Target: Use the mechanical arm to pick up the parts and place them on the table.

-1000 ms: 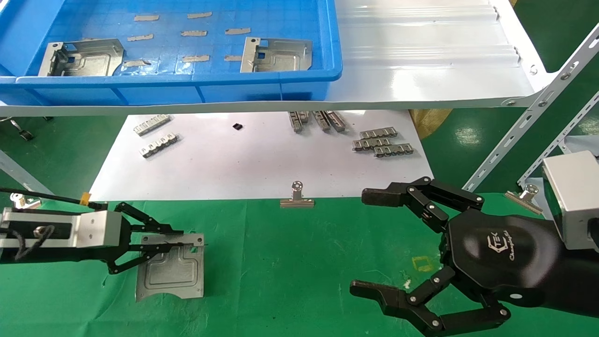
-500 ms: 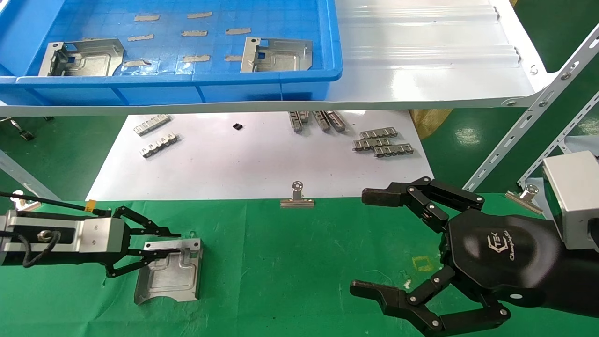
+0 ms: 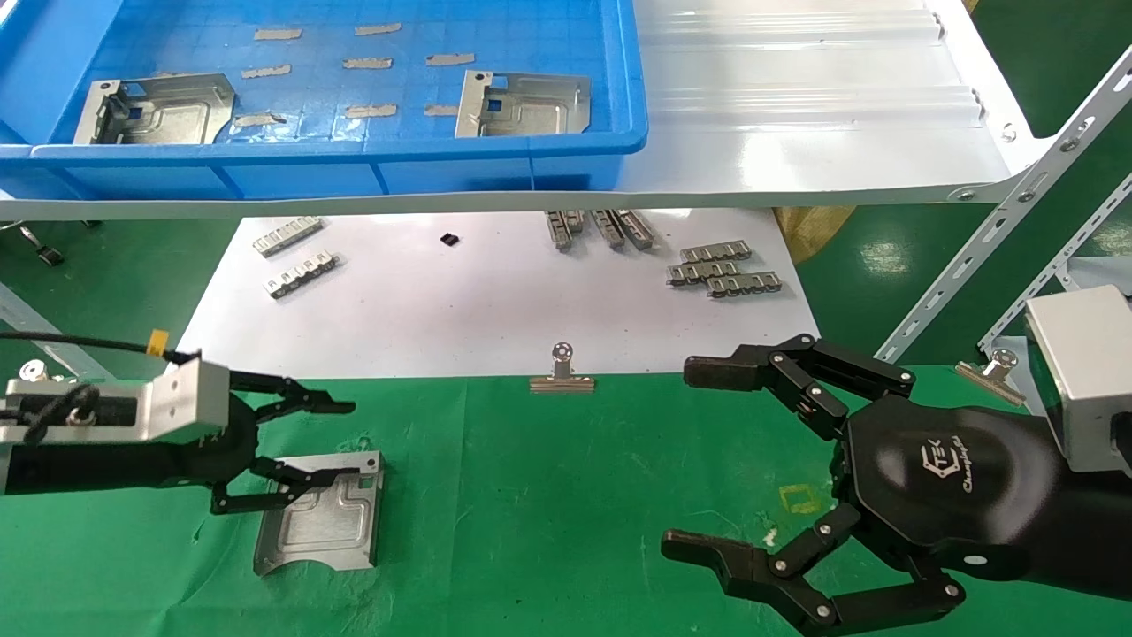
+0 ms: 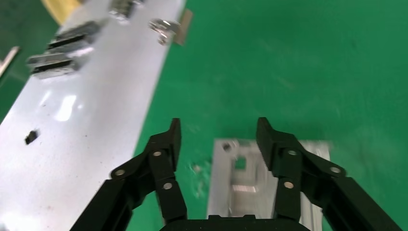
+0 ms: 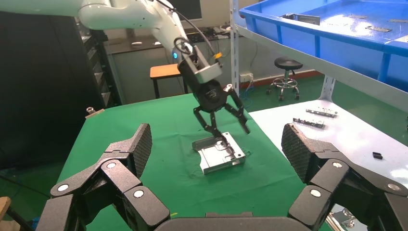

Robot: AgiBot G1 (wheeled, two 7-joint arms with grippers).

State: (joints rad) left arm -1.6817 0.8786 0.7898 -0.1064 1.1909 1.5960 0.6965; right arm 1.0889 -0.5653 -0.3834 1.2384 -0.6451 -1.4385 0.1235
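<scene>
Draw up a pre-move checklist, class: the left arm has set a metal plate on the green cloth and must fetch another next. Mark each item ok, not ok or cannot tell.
1. Left pincer open: ok, jaws spread.
2. Placed plate down on the green table: ok in the head view; in the right wrist view one edge looks slightly raised, so fully flat cannot tell.
3. Pincer clear of the plate: cannot tell; its lower finger overlaps the plate's edge.
4. Plates left in the blue bin: ok, two visible.
5. Right pincer out of the way: ok, open, at the table's right.
</scene>
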